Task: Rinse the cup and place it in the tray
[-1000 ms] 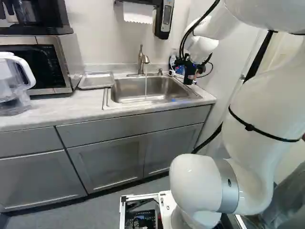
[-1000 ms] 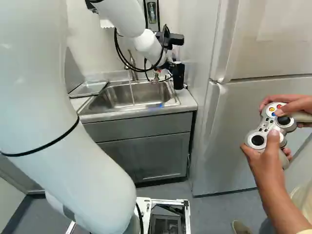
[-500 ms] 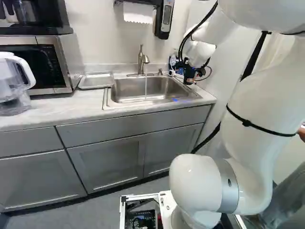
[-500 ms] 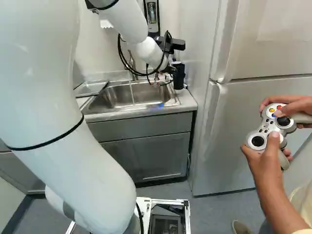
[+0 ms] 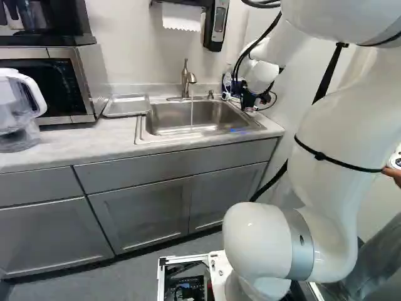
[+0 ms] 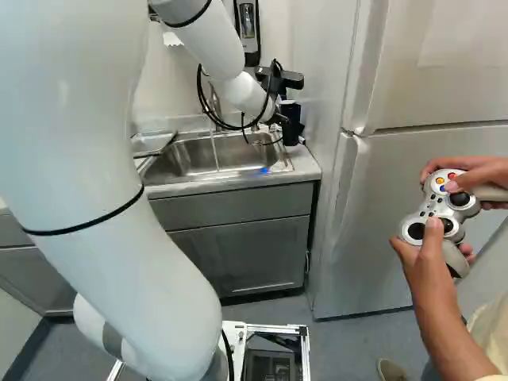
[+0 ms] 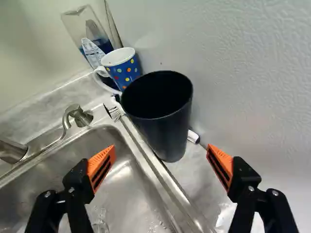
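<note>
In the right base view my gripper [image 6: 279, 119] is low at the sink's right end, beside a dark cup [image 6: 292, 129]. The wrist view shows the gripper [image 7: 161, 148] open, its orange pads wide apart. That dark cup [image 7: 167, 126] stands upright on the counter ahead of the gap, untouched by either finger. Behind it is a blue mug with coloured dots [image 7: 125, 71]. The metal tray [image 5: 126, 106] lies on the counter left of the sink. Water runs from the faucet [image 5: 186, 78] into the sink [image 5: 188, 117].
A wall rises close beside the dark cup. Behind the mug stands a clear bottle [image 7: 87, 31] with blue liquid; a brush [image 7: 114, 112] lies by the cup. A microwave [image 5: 50, 81] and a pitcher [image 5: 17, 110] are farther left. A person's hands hold a controller [image 6: 439, 208].
In the left base view the arm's upper links have swung a little to the left, and the wrist has shifted slightly near the dark cup. The base, cup and tray stay put.
</note>
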